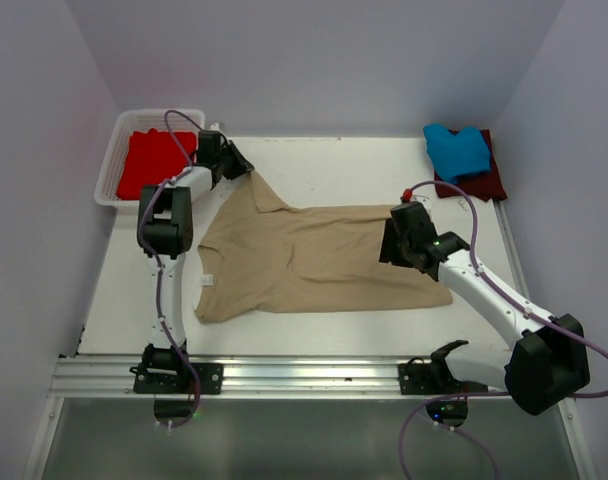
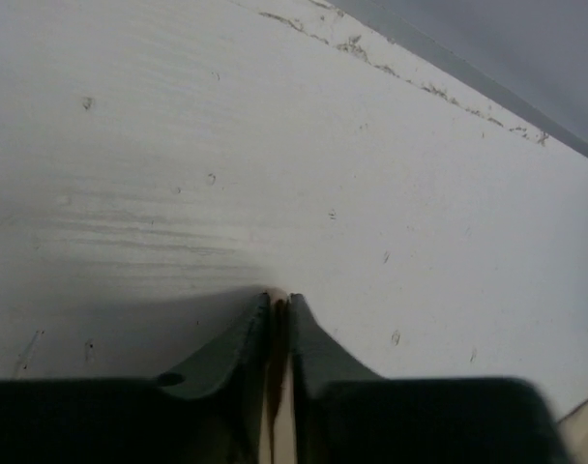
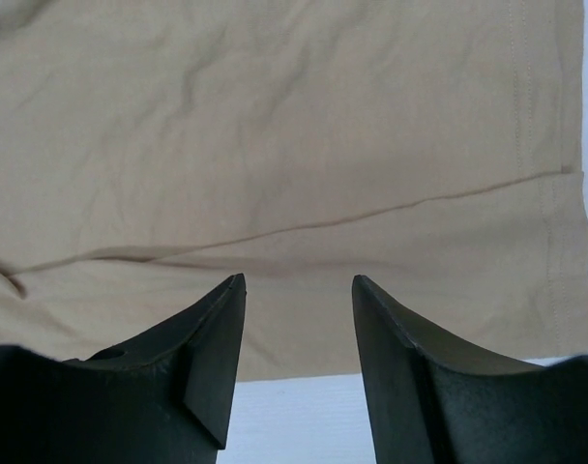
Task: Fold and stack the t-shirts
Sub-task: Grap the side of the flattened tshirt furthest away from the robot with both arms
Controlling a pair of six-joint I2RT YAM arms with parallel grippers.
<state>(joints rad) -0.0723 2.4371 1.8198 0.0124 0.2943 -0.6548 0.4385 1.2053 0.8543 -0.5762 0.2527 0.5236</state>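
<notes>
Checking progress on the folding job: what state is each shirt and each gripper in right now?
tan shirt: spread out unfolded on the table, far sleeve pulled out.
left gripper: shut on the tan shirt's sleeve.
right gripper: open, over the tan shirt's hem.
red shirt: lying in the basket.
blue shirt: bunched on top of the maroon shirt.
maroon shirt: lying flat under the blue one.

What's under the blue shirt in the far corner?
A dark maroon cloth shirt lies under the bright blue cloth t-shirt. Only its edges peek out; the rest, and anything beneath, is covered.
</notes>
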